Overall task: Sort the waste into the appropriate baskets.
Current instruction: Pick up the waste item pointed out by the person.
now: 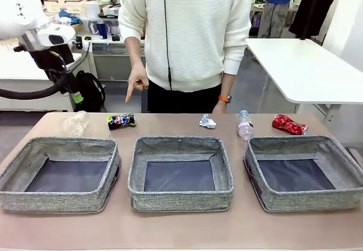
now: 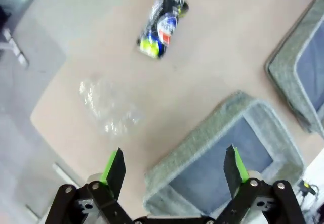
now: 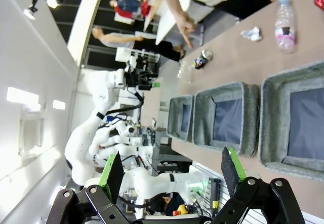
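Grey woven fabric, three in a row on the desk (image 1: 181,231): left basket (image 1: 57,201), middle basket (image 1: 181,200), right basket (image 1: 306,201). Behind them the waste lines the far edge. The clear cup (image 1: 74,123) and crushed blue can (image 1: 121,120) lie behind the left basket, the white paper wad (image 1: 207,121) behind the middle, and the bottle (image 1: 245,125) and red can (image 1: 288,124) behind the right. The left tool (image 2: 174,166) hangs over the cup's corner, fingers wide apart. The right tool (image 3: 171,166) sits high, fingers apart too. The person's hand (image 1: 135,84) points down toward the blue can.
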Controlling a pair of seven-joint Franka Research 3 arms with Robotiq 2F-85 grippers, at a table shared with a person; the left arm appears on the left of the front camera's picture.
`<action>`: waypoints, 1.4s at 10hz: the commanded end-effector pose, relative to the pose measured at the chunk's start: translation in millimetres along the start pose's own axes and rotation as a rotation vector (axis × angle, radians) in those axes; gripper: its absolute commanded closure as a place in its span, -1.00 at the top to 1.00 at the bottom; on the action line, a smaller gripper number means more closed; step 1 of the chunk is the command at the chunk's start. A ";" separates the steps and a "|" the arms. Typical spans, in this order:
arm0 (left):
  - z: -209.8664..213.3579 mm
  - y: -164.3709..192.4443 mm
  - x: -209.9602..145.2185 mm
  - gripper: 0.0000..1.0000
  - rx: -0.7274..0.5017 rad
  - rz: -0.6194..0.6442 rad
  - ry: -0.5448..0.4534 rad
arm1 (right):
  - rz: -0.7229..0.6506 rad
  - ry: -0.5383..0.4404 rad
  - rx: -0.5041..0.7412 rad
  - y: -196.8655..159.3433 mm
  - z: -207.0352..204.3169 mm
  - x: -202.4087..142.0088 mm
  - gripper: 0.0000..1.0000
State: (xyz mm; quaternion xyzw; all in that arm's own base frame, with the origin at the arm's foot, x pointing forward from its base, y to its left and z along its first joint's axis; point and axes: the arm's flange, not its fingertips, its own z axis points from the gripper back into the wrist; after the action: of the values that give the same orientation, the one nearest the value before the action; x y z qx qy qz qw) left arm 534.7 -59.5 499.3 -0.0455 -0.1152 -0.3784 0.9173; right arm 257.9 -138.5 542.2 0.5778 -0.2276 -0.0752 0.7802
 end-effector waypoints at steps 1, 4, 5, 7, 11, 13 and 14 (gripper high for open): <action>-26.6 27.6 25.0 1.00 -0.039 -0.139 -0.122 | 0.027 -0.007 0.020 2.0 -0.5 3.1 1.00; -61.8 61.0 41.3 1.00 -0.041 -0.333 -0.097 | 0.027 -0.007 0.020 2.0 -0.5 3.1 1.00; -71.7 64.3 52.8 1.00 -0.050 -0.340 -0.097 | 0.027 -0.007 0.020 2.0 -0.5 3.1 1.00; -98.1 72.5 72.0 1.00 -0.104 -0.350 -0.153 | 0.027 -0.007 0.020 2.0 -0.5 3.1 1.00; -151.7 72.5 95.0 1.00 -0.088 -0.318 -0.060 | 0.027 -0.007 0.020 2.0 -0.5 3.1 1.00; -169.4 69.6 101.3 1.00 -0.143 -0.340 -0.059 | 0.027 -0.007 0.020 2.0 -0.5 3.1 1.00; -177.5 67.0 103.6 1.00 -0.158 -0.347 -0.057 | 0.027 -0.007 0.020 2.0 -0.5 3.1 1.00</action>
State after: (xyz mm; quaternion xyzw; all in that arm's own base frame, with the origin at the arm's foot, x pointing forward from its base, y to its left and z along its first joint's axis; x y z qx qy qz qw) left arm 676.7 -109.8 349.9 -0.0989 -0.1256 -0.5366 0.8286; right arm 257.8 -138.6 542.6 0.5781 -0.2268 -0.0741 0.7803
